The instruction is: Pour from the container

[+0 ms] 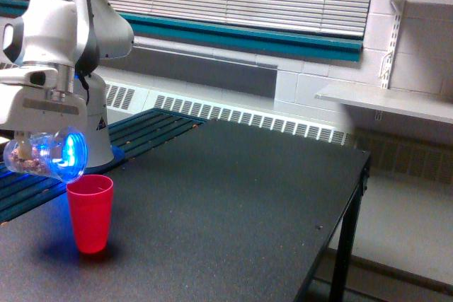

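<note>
— Where does the container (46, 153) sit relative to the pincer (39, 132)?

— Directly beneath it. The pincer comes down from the white wrist and the container hangs in its grip at the exterior view's left, above the dark worktop (233, 210). The fingers themselves are hidden behind the vessel and the glare, so I judge it clamped on the container from the way the thing hangs there, not from seeing the jaws.

— And its long axis?

— Lying close to level, the mouth turned toward the exterior view's right. The mouth's lower edge is just above and slightly to the left of the red cup (90, 213), near the rim but apart from it.

— So the pour depends on that offset?

— I think so. The mouth seems to need a little more travel rightward, or more tilt, for the contents to drop inside.

— How does the container look?

— Clear plastic, lit blue near the mouth, with small brownish-pink pieces gathered toward its closed end.
</note>
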`<move>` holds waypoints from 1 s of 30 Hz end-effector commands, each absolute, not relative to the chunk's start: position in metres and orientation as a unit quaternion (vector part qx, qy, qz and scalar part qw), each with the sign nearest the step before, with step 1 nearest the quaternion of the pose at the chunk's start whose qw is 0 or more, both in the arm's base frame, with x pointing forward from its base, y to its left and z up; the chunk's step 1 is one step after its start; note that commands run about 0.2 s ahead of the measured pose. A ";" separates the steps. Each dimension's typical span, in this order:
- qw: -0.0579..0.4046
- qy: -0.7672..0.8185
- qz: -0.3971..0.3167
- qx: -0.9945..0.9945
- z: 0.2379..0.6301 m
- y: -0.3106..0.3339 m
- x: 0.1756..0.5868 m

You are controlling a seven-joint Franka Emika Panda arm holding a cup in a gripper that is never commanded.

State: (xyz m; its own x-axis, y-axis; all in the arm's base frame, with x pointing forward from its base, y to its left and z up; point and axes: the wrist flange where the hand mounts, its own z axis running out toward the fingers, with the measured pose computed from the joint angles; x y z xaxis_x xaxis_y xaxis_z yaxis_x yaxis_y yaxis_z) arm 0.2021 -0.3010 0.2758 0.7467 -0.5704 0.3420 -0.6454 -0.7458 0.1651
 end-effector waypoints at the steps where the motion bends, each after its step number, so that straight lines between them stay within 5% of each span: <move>1: 0.138 -0.378 0.138 0.905 0.274 -0.295 0.201; 30: 0.196 -0.279 0.125 0.932 0.288 -0.284 0.234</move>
State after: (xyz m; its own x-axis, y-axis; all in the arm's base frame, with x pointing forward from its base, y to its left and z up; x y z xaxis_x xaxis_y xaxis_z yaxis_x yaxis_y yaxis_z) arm 0.2262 -0.2860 0.2829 0.8121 -0.4799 0.3319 -0.5709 -0.7712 0.2817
